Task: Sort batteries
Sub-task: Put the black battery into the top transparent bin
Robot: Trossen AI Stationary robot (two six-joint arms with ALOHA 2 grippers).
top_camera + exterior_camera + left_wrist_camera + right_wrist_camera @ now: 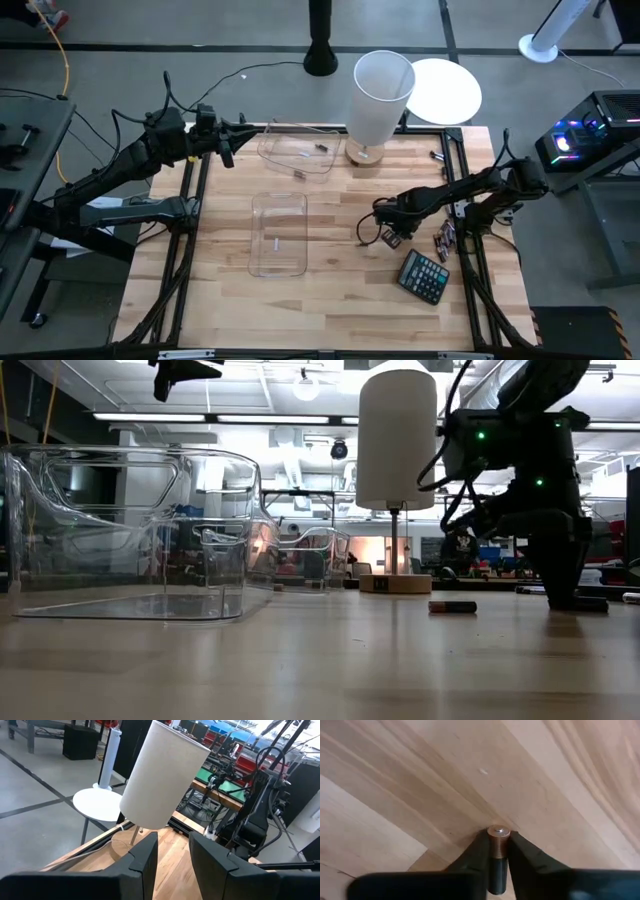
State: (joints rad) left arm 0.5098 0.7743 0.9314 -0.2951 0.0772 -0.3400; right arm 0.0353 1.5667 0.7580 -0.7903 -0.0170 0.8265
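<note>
My right gripper [388, 237] [498, 840] points down at the table between the near clear bin [279, 233] and the black calculator [423, 276]. It is shut on a dark battery with a copper-coloured end [498, 834]. In the low view its fingers [577, 600] reach table level. A heap of batteries [443, 241] lies right of it, and one lone battery [452, 606] lies on the wood. The far clear bin [298, 148] holds two batteries [300, 172]. My left gripper [228, 140] [172, 855] hangs open, high beside the far bin. My right gripper pinches the battery between its two fingertips [481, 842], coming from above and pointing down. The copper-coloured end [498, 834] shows at the fingertips, and the dark body [496, 870] runs back between the fingers. Whether the battery rests on the wood, I cannot tell.
A lamp with a white shade [380, 100] stands on its wooden base [365, 153] at the table's far edge, close to the far bin. The near bin is empty. Bare wood [300, 310] stretches along the near edge.
</note>
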